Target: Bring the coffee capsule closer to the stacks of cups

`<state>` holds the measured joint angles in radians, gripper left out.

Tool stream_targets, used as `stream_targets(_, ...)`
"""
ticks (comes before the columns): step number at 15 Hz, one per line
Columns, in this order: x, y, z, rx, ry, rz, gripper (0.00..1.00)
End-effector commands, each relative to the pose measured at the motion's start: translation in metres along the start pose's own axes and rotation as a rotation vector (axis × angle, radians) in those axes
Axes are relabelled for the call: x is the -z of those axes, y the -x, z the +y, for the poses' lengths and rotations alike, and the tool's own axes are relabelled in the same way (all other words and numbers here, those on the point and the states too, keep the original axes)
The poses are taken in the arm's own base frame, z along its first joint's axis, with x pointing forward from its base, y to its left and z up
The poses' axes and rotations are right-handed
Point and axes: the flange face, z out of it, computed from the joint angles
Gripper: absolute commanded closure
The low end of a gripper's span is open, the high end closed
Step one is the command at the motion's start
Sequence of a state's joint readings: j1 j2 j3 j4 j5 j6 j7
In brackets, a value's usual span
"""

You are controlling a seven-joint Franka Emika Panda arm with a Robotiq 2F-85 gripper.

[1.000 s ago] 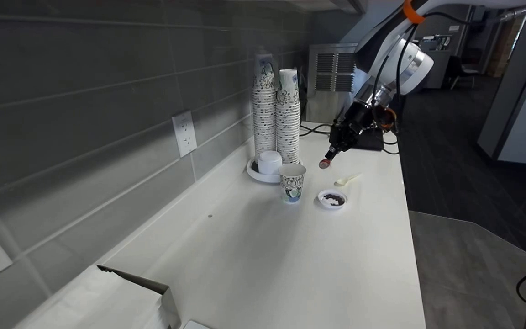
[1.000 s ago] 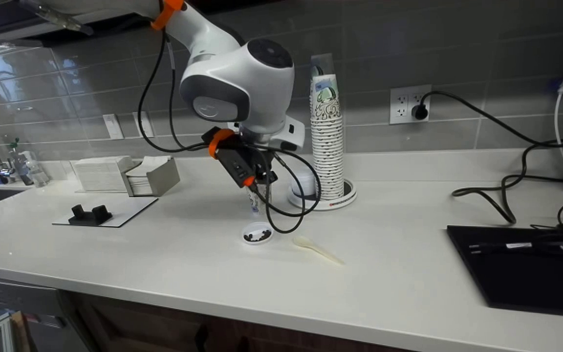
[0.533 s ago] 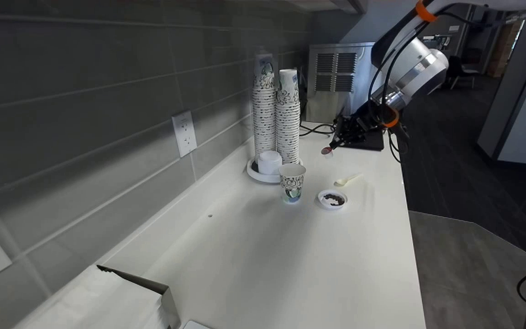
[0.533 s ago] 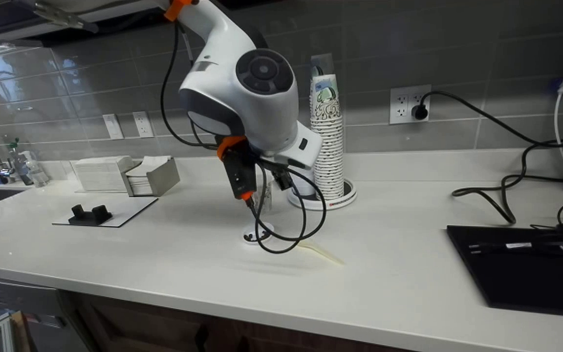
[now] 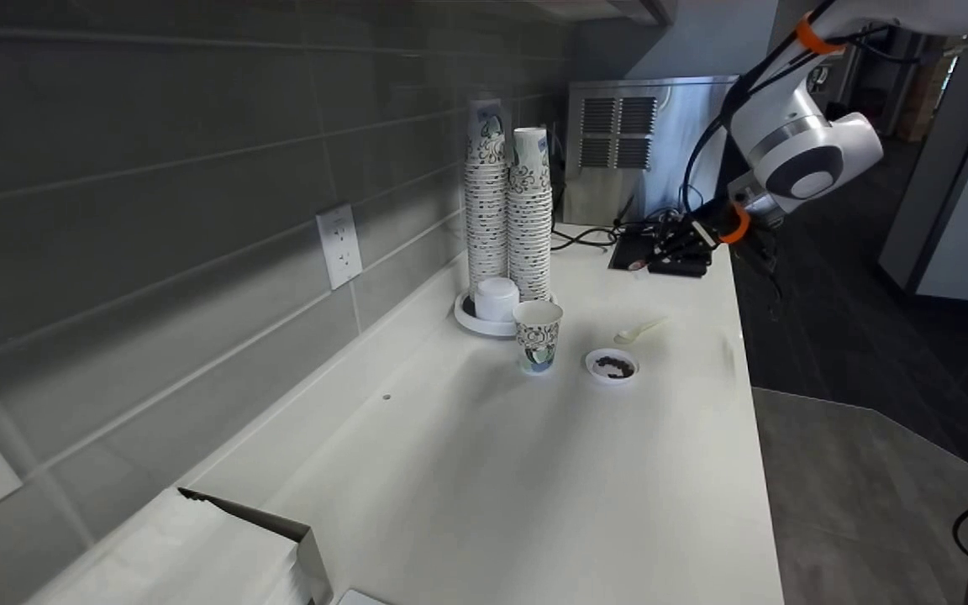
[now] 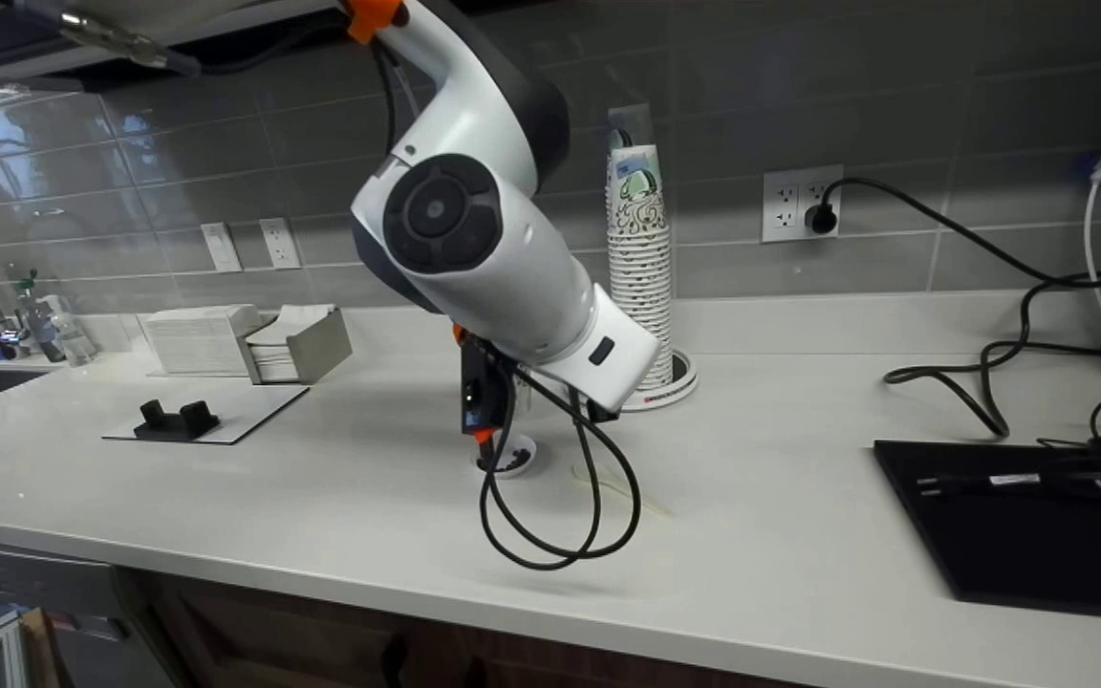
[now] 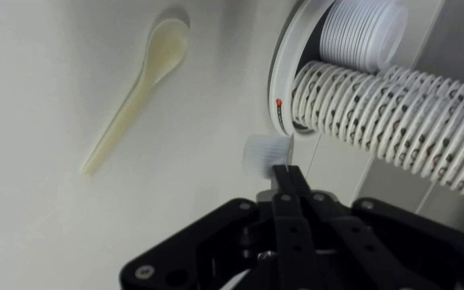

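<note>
The coffee capsule (image 7: 262, 153) is pinched at one edge between the fingers (image 7: 282, 181). Its pale, ribbed wall is turned toward the wrist camera, and in an exterior view a tiny reddish face (image 5: 637, 265) is made out at the fingers' tips, tilted. By that view it is held well apart from the stacks of cups (image 5: 529, 235). These are formed as two tall, upright columns of white cups, nested mouth down and set just beside each other, one reaching higher. Dark scrolls are printed on them, with green and blue shown near the top. Both are carried by a round, white-rimmed tray (image 7: 283, 72) on the desk (image 5: 484, 521).
</note>
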<state>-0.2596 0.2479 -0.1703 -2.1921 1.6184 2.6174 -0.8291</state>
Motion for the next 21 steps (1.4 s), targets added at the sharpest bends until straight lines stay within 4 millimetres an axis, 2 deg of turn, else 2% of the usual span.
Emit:
stream_targets(1, -0.002, -0.011, 0.017, -0.134, -0.11, 0.059, 1.0)
stream_targets(2, -0.007, -0.008, 0.015, -0.153, -0.162, 0.048, 1.0)
stream_targets(3, -0.001, -0.003, 0.014, -0.11, -0.08, 0.036, 0.99)
stream_targets(11, -0.005, -0.005, 0.017, -0.151, -0.134, 0.034, 1.0)
stream_targets(13, -0.019, -0.024, 0.019, -0.219, -0.106, 0.126, 1.0)
stream_targets(17, -0.052, -0.048, 0.029, -0.333, -0.037, 0.239, 1.0)
stream_targets(21, -0.088, -0.069, 0.032, -0.413, -0.071, 0.336, 1.0)
